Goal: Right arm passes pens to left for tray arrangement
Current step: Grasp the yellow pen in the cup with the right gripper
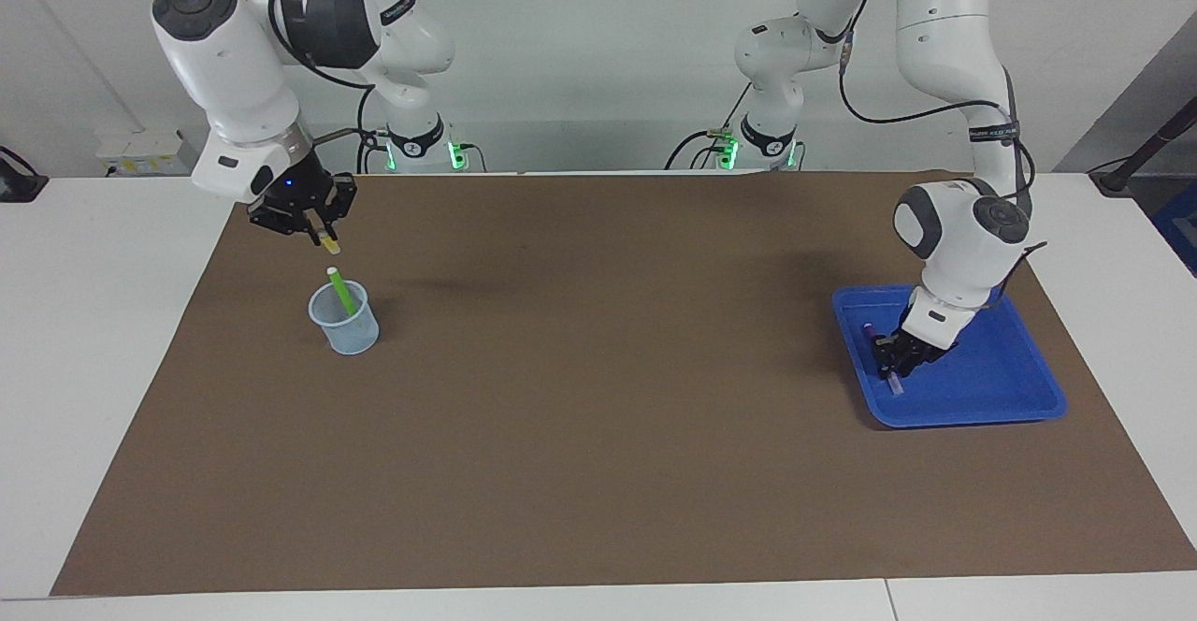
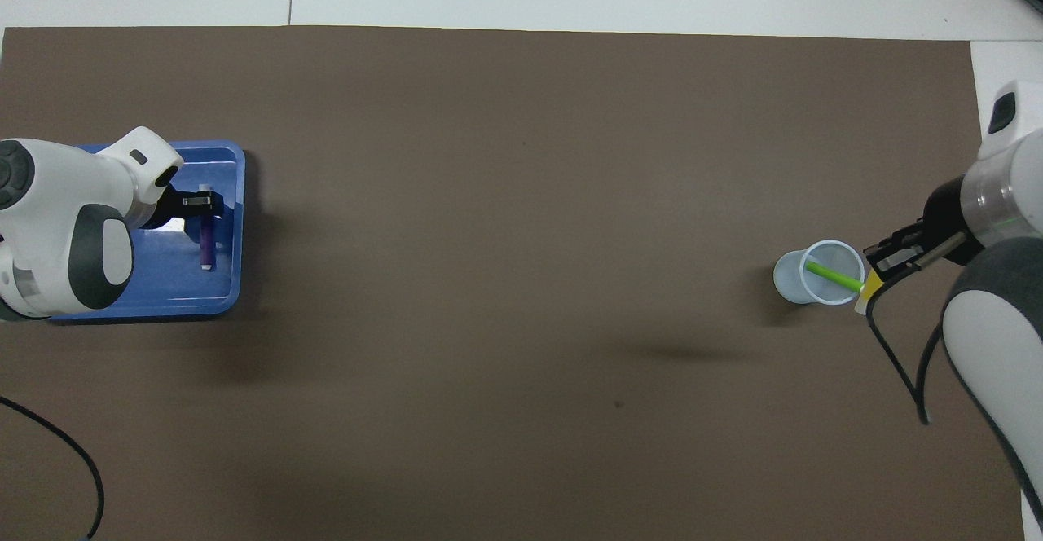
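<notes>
My right gripper [image 1: 315,228] [image 2: 888,262] is in the air above the translucent cup [image 1: 348,333] [image 2: 789,279], shut on the yellow pen [image 1: 330,245] [image 2: 869,287], which hangs clear of the rim. A green pen [image 1: 345,296] [image 2: 833,276] leans in the cup. At the left arm's end, my left gripper [image 1: 893,362] [image 2: 200,200] is low inside the blue tray [image 1: 991,392] [image 2: 163,284], right over the purple pen [image 1: 869,330] [image 2: 208,239]. That pen lies flat on the tray floor with its whitish end toward the table's front.
A brown mat [image 1: 598,397] covers most of the white table. The left arm's own black cable hangs in the air above the mat. The wide middle stretch of mat lies between cup and tray.
</notes>
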Controlling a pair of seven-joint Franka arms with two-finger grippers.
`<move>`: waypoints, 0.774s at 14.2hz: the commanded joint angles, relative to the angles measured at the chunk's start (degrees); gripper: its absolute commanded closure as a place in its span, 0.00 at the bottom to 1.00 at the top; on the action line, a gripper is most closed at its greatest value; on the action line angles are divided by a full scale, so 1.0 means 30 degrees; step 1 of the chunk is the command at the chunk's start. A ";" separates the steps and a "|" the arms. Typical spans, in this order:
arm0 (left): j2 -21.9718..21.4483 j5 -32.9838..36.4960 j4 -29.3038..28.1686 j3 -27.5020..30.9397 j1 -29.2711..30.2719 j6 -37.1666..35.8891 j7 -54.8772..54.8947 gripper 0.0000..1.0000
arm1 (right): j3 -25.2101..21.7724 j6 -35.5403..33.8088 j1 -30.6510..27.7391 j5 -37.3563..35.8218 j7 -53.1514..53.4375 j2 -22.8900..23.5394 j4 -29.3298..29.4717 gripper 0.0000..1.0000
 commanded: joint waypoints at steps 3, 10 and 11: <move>0.0468 0.0390 0.0262 0.0072 -0.0075 0.0413 0.0079 0.40 | 0.1064 -0.0750 -0.0046 0.1544 0.3375 0.0348 0.1027 1.00; 0.0294 0.0390 0.0145 0.0043 -0.0250 0.0092 -0.0183 0.35 | 0.1151 -0.1101 -0.0046 0.5381 0.9235 0.0231 0.1467 1.00; 0.0089 0.0390 0.0116 0.0071 -0.0424 -0.0344 -0.0213 0.32 | 0.1384 -0.1014 -0.0046 0.5765 0.9940 0.0173 0.1496 1.00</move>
